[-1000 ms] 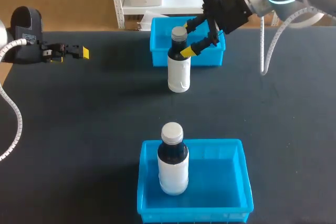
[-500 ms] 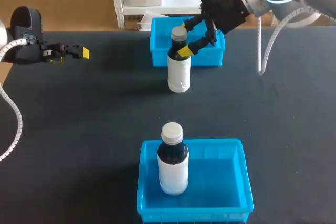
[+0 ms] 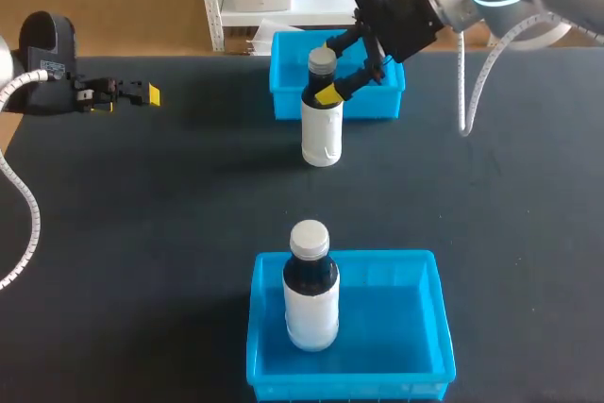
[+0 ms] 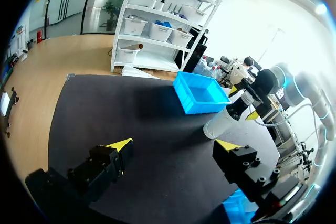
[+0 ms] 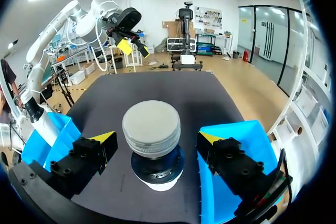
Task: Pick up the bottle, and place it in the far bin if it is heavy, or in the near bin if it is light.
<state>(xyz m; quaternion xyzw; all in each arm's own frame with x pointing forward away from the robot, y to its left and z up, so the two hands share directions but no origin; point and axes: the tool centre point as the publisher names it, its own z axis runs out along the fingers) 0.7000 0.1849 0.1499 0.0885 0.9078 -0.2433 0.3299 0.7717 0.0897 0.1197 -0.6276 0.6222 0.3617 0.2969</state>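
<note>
Nearest the robot, well to the near side of the bottle [image 3: 322, 129], sits the near bin [image 3: 429, 327]. A second bottle [image 3: 310, 294] of the same kind stands upright inside it (presumably one already judged light).

The bottle itself stands upright on the dark surface [image 3: 170, 195], between the two bins but much closer to the far one.

Well off to the bottle's left lies the left pincer [image 4: 173, 145], released, with nothing between its fingers. It seems parked there to leave the other arm room.

The right pincer [image 5: 156, 137] comes in from the bottle's far right and straddles its neck, one yellow tip on either side just under the cap. The wrist view shows a gap on both sides, so it is released and not yet grasping. Being centred like this should let the fingers close evenly without tipping the bottle. The weight can only be judged once the bottle is lifted, so neither bin is settled yet.

Just behind the bottle stands the far bin [image 3: 283, 92], an easy reach if the bottle proves heavy.
</note>
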